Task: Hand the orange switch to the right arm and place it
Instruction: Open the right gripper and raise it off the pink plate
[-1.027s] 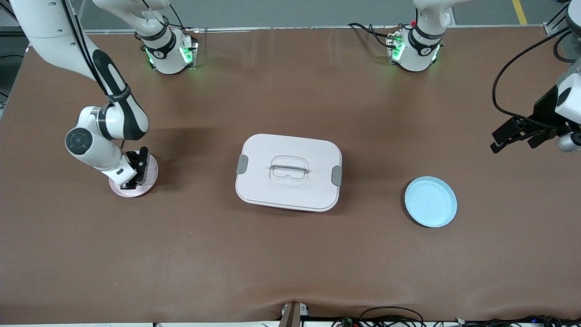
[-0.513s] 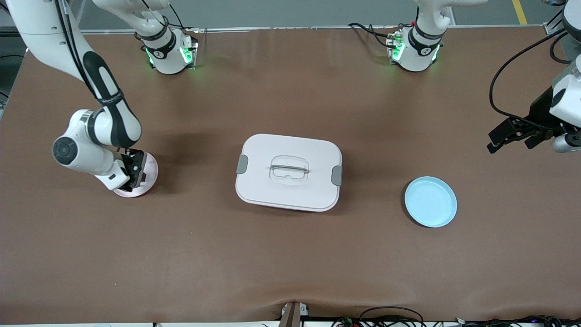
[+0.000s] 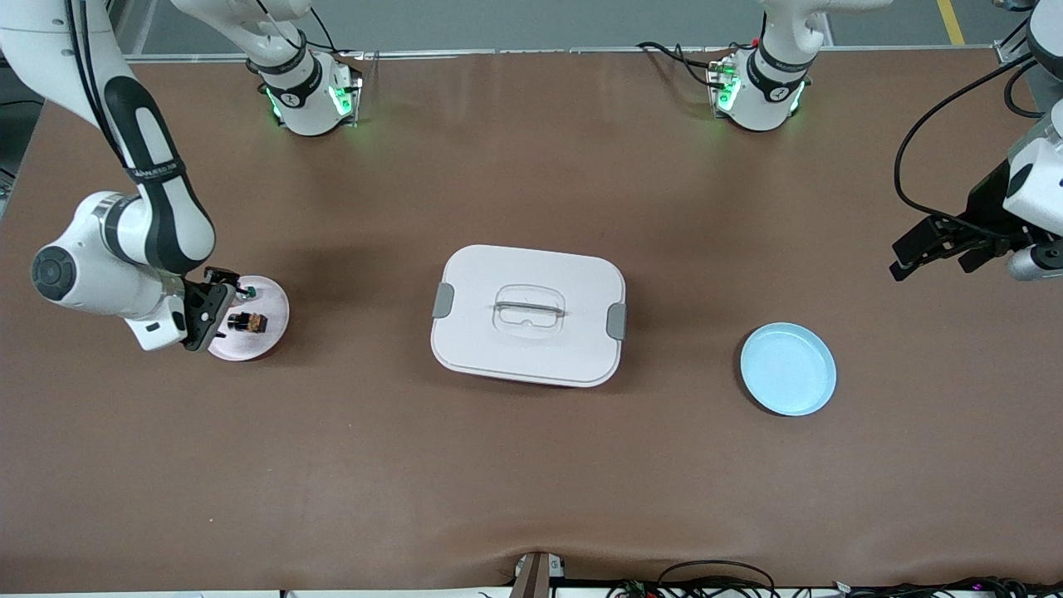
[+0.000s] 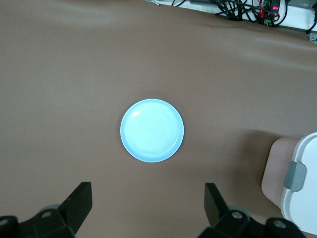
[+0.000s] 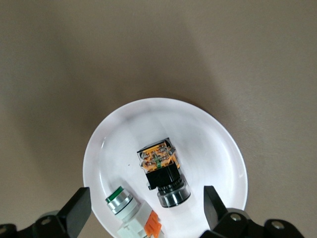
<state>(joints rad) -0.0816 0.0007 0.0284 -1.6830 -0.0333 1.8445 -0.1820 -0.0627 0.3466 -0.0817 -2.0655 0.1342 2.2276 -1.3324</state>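
The orange switch [image 5: 161, 171] lies on the pink plate [image 5: 218, 144] beside a white-and-green part [image 5: 130, 210] — judged placed — with the right gripper [image 3: 217, 306] over that plate, fingers apart, and the left gripper [image 3: 930, 247] waiting, fingers apart.

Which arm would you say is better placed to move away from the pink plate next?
Right. Its open gripper hangs over the pink plate, where the orange switch lies released. The left gripper waits above bare table.
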